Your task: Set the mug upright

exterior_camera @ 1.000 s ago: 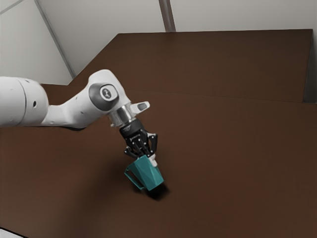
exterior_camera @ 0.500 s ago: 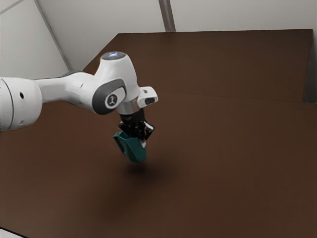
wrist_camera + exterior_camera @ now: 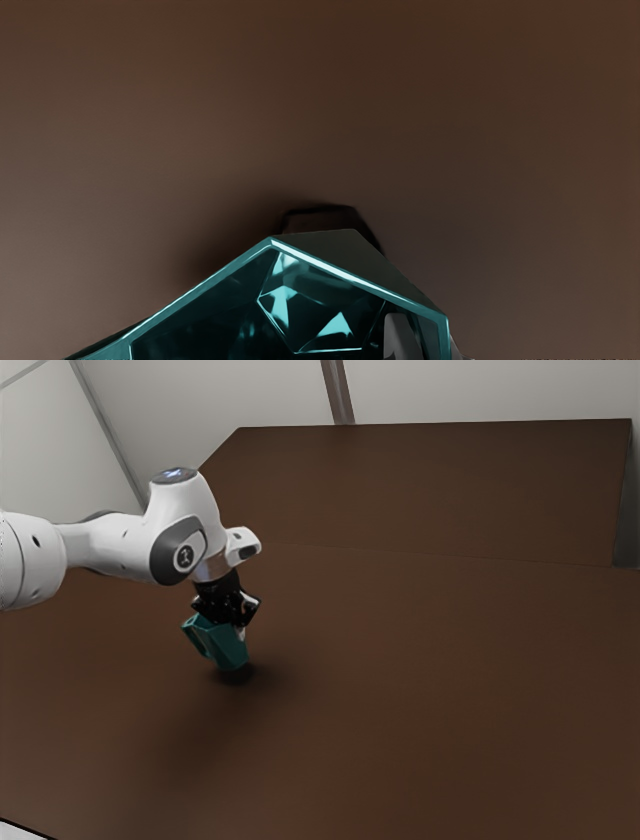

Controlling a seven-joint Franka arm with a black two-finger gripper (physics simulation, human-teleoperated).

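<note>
Setting the mug (image 3: 224, 644) upright seems to be well on its way, but it cannot be called done. The mug is held by the jaws at the end of the arm (image 3: 130, 548), low over the table (image 3: 450, 660). Its wall is pinched by the jaws near the rim (image 3: 350, 274): one finger (image 3: 401, 336) is tucked inside the mug, and the other is pressed on the outside.

The mouth is turned up, mostly, and the bottom is pointed down, so the right end seems to be aimed at the table. A lean can be seen, though. The bottom is tipped toward the exterior view's right, and the handle (image 3: 191, 628) is held up on the exterior view's left. A dark shadow (image 3: 237, 678) is cast just under the mug. Whether the table is touched by the bottom cannot be told.

What is left can be guessed from this. The lean needs to be taken out, so that the bottom is laid flat on the table. Then the mug needs to be let go gently, with the inside finger drawn straight up. If it is let go while tilted, it may be tipped over.
</note>
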